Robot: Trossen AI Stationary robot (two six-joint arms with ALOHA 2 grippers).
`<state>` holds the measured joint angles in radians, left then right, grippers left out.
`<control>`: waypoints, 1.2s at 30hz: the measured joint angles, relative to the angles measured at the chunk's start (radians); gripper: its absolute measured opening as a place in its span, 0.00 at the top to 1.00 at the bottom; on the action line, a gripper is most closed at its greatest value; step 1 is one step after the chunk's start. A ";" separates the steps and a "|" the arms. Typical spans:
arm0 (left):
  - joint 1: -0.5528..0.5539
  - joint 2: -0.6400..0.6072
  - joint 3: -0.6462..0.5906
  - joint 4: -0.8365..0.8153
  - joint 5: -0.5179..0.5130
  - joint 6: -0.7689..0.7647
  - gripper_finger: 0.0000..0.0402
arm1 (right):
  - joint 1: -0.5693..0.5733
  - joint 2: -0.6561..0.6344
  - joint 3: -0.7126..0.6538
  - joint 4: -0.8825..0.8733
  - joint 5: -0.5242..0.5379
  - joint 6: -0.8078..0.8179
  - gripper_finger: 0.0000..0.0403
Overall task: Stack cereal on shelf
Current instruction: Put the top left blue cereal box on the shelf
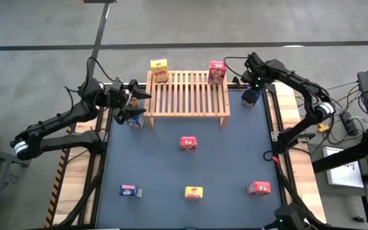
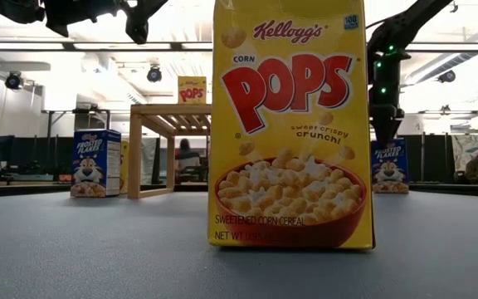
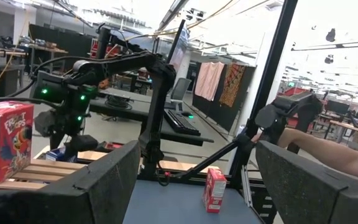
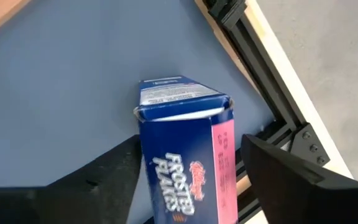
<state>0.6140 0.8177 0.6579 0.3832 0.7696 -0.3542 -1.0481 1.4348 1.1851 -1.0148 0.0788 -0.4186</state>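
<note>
The shelf [image 1: 187,96] stands at the table's far middle. A yellow cereal box [image 1: 160,69] stands on its far left corner and a red one [image 1: 216,71] on its far right corner. My right gripper [image 4: 190,140] points steeply down over an upright blue box [image 4: 185,155] right of the shelf. Its fingers stand open on either side of the box's top. My left gripper [image 3: 197,149] hangs open and level, left of the shelf, above another blue box [image 1: 135,119], with nothing between its fingers. My right gripper comes at the blue box from above, one finger [image 4: 104,180] beside each broad face near the top flap [image 4: 179,99]. The box stands upright on the table. A thin gap shows at one finger [image 4: 291,180]; whether the other finger touches the box I cannot tell.
Loose boxes stand on the blue table: red [image 1: 188,143] at the middle, blue [image 1: 130,190], yellow [image 1: 194,192] and red [image 1: 259,188] along the near edge. The yellow one fills the low view [image 2: 293,124]. A person's arm [image 3: 328,149] shows beyond the table.
</note>
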 joint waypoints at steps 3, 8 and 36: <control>0.000 0.000 0.000 -0.001 0.000 0.000 0.24 | 0.000 -0.027 0.002 0.001 0.000 0.000 0.44; 0.000 0.000 0.000 -0.001 0.000 0.000 0.24 | 0.000 -0.088 0.002 0.000 0.000 -0.002 0.53; 0.000 0.000 0.000 -0.003 0.000 -0.022 0.24 | 0.000 -0.051 -0.027 0.045 -0.034 0.024 0.22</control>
<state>0.6140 0.8177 0.6579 0.3801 0.7696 -0.3760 -1.0481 1.3840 1.1576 -0.9695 0.0444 -0.3946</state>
